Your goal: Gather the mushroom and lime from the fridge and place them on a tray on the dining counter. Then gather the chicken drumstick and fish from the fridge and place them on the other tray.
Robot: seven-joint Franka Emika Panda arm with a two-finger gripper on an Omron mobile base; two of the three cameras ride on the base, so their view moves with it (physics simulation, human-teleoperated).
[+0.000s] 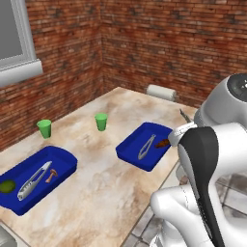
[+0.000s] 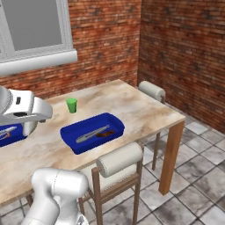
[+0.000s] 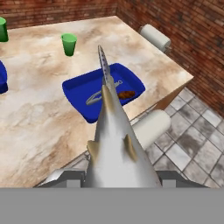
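Fish (image 3: 114, 144) in my gripper (image 3: 118, 177): silver-grey body, small tan fins, tail tapering toward 12 o'clock in the hand view. My fingers are pinched on its thick end, though the body hides the tips themselves, so the contact is my best reading. Its tail tip (image 1: 184, 116) pokes past my wrist in the left base view.

Beyond the tail, the other tray (image 3: 89, 89) lies on the dining counter (image 3: 39, 109) near its edge. Inside: metal tongs (image 3: 97, 96) and, at their 3 o'clock, the chicken drumstick (image 3: 126, 94).

Left base view, outward: the first tray (image 1: 62, 157) at 8 o'clock, holding the lime (image 1: 7, 186), a second pair of tongs (image 1: 34, 181) and the mushroom (image 1: 51, 175). Two green cups (image 1: 101, 121) (image 1: 44, 128) stand toward the wall. A padded chair (image 2: 121, 160) is tucked in at the counter's near edge, another (image 2: 152, 91) at its far end.
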